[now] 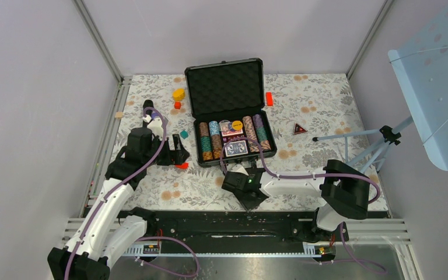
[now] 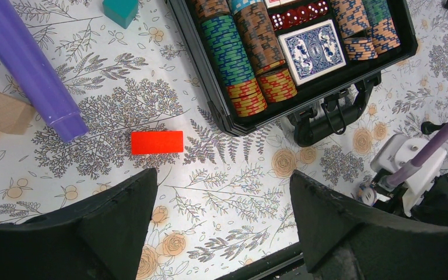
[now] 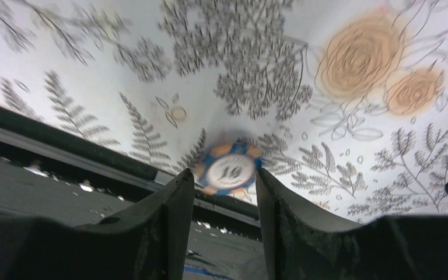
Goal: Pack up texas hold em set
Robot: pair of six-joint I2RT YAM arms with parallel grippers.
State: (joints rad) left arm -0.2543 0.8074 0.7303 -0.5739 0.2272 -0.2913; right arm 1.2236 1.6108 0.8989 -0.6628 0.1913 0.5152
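Observation:
The black case (image 1: 266,153) of the texas hold em set lies open mid-table, its foam lid (image 1: 224,87) raised. Rows of striped chips (image 2: 233,55), a card deck (image 2: 313,49) and red dice (image 2: 297,14) fill it. My right gripper (image 3: 224,178) is low over the mat near the front rail, shut on a blue-and-orange poker chip (image 3: 228,168) pinched edge to edge between its fingertips. In the top view this gripper (image 1: 249,201) hides the chip. My left gripper (image 2: 221,181) hovers open over bare mat left of the case, with a red block (image 2: 157,142) just ahead of it.
A purple cylinder (image 2: 26,70), a wooden block (image 2: 0,111) and a teal block (image 2: 120,10) lie left of the case. Yellow (image 1: 178,93) and red (image 1: 269,98) blocks sit at the back, a dark triangle (image 1: 298,129) and a tripod (image 1: 373,146) at right.

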